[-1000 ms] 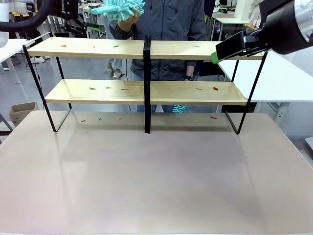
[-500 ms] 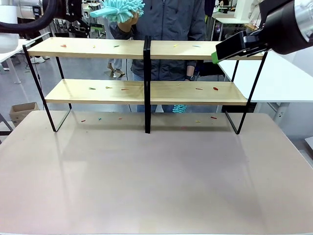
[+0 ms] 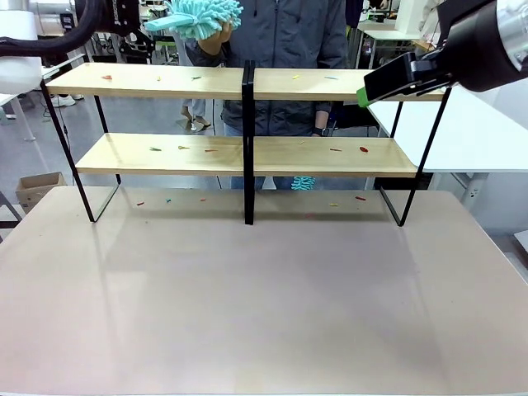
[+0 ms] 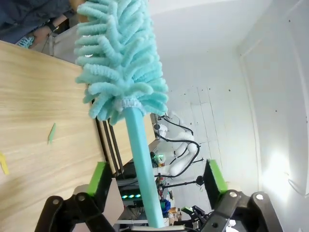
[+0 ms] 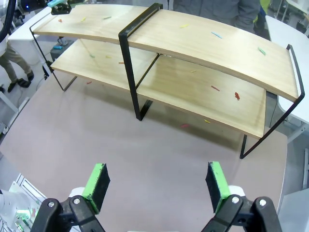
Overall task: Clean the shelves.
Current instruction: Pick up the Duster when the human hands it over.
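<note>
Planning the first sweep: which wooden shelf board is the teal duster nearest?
The upper light wooden board: the fluffy teal duster is above its left half; the lower board lies a tier below.

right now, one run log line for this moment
duster: in person's hand, handle inside open left claw, ungripped | right claw: open, empty | shelves: coloured scraps on both boards

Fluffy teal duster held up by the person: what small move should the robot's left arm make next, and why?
Probably close the left end effector on the smooth handle of the fluffy teal duster. The handle lies between its green pads, which stand open and apart from it, while the person's hand holds the head. Coloured scraps lie on the light wooden shelves.
</note>
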Controlling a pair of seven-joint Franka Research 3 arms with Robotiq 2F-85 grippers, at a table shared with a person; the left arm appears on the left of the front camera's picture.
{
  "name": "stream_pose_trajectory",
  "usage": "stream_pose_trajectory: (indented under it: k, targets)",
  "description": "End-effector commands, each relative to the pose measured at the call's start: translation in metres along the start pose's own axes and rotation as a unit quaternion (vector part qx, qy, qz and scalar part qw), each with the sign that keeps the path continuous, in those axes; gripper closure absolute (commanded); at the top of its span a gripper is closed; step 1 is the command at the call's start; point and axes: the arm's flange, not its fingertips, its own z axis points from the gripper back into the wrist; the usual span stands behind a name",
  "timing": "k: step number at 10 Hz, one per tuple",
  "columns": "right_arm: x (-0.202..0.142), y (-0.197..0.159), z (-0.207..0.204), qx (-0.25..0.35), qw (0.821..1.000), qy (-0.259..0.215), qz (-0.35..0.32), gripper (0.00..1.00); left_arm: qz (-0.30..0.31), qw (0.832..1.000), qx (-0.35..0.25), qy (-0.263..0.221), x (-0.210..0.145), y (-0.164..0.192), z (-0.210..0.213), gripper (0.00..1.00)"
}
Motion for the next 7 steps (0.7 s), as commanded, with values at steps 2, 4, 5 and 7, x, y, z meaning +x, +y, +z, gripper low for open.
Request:
stream_pose_trajectory:
  k: [2, 4, 5, 7]
  targets:
    - [0.0001, -0.0005, 0.0001, -0.001, 1.000, 0.000, 0.001, 0.00, -0.006, 1.000, 0.000, 0.013, 0.0036, 0.0015, -0.0036, 0.69]
    - [0.0001, -0.0005, 0.0001, -0.001, 1.000, 0.000, 0.001, 0.00, -0.008, 1.000, 0.002, 0.009, 0.0038, 0.0025, -0.0047, 1.00]
    - [0.0001, -0.0005, 0.0001, -0.001, 1.000, 0.000, 0.001, 0.00, -0.011, 1.000, 0.002, 0.006, 0.0033, 0.0024, -0.0057, 1.00]
    - [0.0001, -0.0005, 0.0001, -0.001, 1.000, 0.000, 0.001, 0.00, -0.015, 1.000, 0.003, 0.002, 0.0032, 0.0024, -0.0064, 1.00]
